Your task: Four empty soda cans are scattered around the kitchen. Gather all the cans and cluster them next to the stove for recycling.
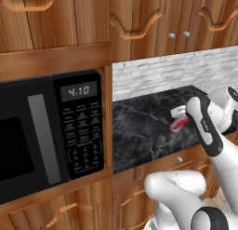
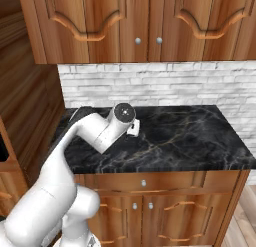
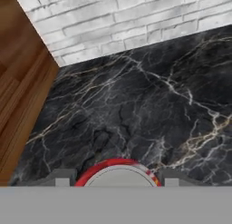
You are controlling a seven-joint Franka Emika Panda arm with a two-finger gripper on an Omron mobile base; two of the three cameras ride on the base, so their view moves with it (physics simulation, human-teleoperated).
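The red soda can [image 3: 118,173] is sitting between the two fingertips of the gripper [image 3: 118,178], its silver top and red rim showing at the bottom of the hand view. In the left base view the same can is showing as a patch of red just under the white hand, above the black marble counter [image 1: 144,131] and to the right of the microwave [image 1: 46,131]. The jaws are standing close on either side of the can's rim and appear to be pinching it; whether its base is touching the counter cannot be told.

Judging from this, the step in hand is carrying one can toward the stove, which lies somewhere away from the microwave and outside these frames. To do it well, the hand should be keeping the can upright and the squeeze steady, since a thin empty can is likely to slip or dent if the grip changes. It should be raising the can well clear of the counter before swinging, and steering wide of the wooden side panel [image 3: 20,82] that stands beside the microwave at the counter's left end. The white brick backsplash [image 2: 150,83] is rising behind the counter, farther from the microwave's front, so the move should be drawing outward from it rather than along it.
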